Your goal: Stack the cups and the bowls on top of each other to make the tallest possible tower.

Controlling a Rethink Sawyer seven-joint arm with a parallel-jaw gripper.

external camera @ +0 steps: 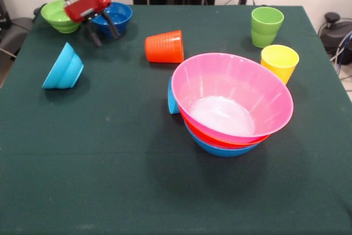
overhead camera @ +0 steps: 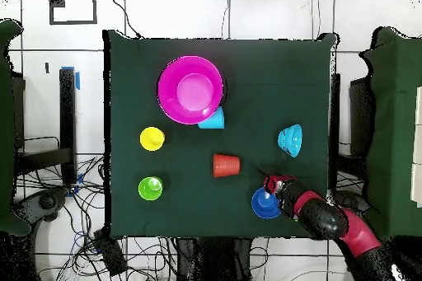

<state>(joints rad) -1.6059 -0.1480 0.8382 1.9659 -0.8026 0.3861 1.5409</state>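
My gripper (external camera: 104, 32) is open and empty at the near rim of the small dark blue bowl (external camera: 116, 14), at the table's far left; it also shows in the overhead view (overhead camera: 272, 183) beside that bowl (overhead camera: 264, 204). The small green bowl (external camera: 58, 15) sits just left of it. The small light blue bowl (external camera: 63, 69) lies tilted on its side. The orange cup (external camera: 165, 47) lies on its side. The green cup (external camera: 267, 26) and yellow cup (external camera: 279, 61) stand upright. The tower (external camera: 231, 97) is the pink bowl on the red on the blue. The light blue cup (external camera: 172, 98) lies against it.
In the overhead view the tower (overhead camera: 191, 90) stands far from my base, with the light blue cup (overhead camera: 213, 119) touching it. The yellow cup (overhead camera: 152, 138) and green cup (overhead camera: 150, 188) stand at the left. My arm (overhead camera: 330, 222) covers the green bowl there.
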